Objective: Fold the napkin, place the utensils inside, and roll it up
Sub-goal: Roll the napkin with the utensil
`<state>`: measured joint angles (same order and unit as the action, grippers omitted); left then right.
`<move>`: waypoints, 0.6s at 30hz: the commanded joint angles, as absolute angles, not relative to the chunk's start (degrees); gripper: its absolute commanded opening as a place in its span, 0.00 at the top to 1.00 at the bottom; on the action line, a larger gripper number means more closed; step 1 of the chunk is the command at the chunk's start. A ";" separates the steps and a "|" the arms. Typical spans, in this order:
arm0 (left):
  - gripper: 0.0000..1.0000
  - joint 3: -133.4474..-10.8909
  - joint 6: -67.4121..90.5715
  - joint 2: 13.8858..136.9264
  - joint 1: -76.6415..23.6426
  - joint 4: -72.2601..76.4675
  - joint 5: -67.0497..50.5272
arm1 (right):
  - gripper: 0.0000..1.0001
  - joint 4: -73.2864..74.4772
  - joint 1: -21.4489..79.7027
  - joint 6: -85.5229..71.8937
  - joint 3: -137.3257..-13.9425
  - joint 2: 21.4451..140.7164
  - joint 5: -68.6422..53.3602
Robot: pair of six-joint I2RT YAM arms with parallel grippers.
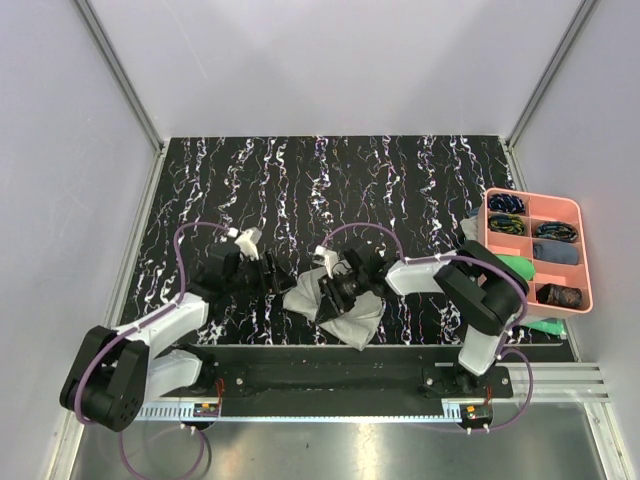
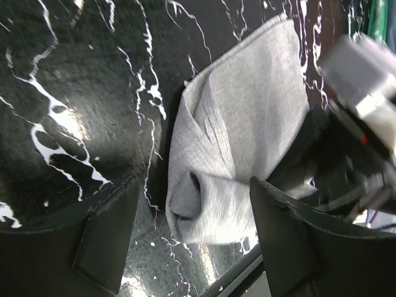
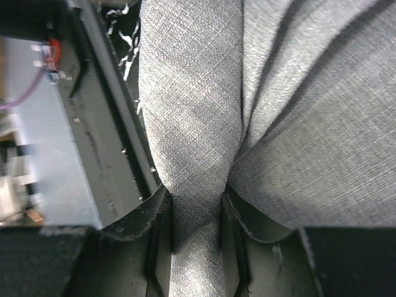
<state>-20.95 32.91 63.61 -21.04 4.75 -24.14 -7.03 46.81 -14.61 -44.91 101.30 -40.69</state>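
Near the middle of the bench's (image 1: 300, 180) near edge lies the bunched napkin (image 1: 345, 318). The right gripper (image 3: 197, 216) pinches a fold of it, and the left gripper (image 1: 272, 276) gapes wide and empty just left of it.

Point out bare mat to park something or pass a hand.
Free: far half of the mat, up to the rear wall. Crowded: near-centre, where the open left gripper and the right gripper pinching the napkin meet; right edge, by pink tray and green cloth.

Blurred right arm (image 2: 362, 80) seemingly hides part of the napkin (image 2: 241, 142).
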 commanded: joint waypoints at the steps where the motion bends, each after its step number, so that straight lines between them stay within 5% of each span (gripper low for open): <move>1: 0.27 -18.90 33.31 62.58 -21.27 15.80 -28.56 | 0.81 -12.47 43.60 -18.45 -44.56 104.94 -53.43; 11: 0.37 -18.54 34.28 72.75 -24.69 23.81 -28.30 | 0.80 -15.38 38.67 -21.27 -45.61 111.88 -59.23; 18: 0.65 -19.77 34.28 78.39 -26.01 25.49 -27.42 | 0.79 -15.56 37.18 -22.06 -46.23 113.99 -59.50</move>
